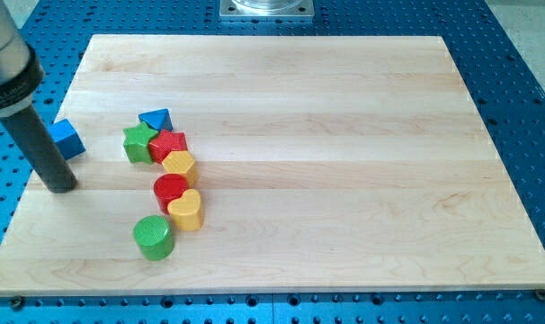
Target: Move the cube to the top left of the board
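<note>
**Blue cube at the left edge, top-left corner still ahead**

My tip point(60, 184) rests on the wooden board point(326, 108) near its left edge, a bare dark rod with nothing to open or close and nothing held. The blue cube point(67, 139) sits just above and slightly to the view's right of the tip, partly hidden by the rod, so I cannot tell whether the two touch.

The cube lies at the board's left edge, about midway up its height, and seems to overhang the edge a little. As I judge it, the sideways part of the job is as good as done (the cube can go no further left), but the upward part is not: a clear stretch of bare wood separates it from the top left corner.

The other blocks cluster to the right of the cube and apart from it: a blue triangular block point(156, 119), a green star point(139, 142), a red block point(168, 145), a yellow block point(179, 166), a red cylinder point(171, 190), a yellow heart point(186, 210) and a green cylinder point(153, 238). None stands between the cube and the corner.

With the tip below the cube, a push toward the view's top looks like what remains.
</note>
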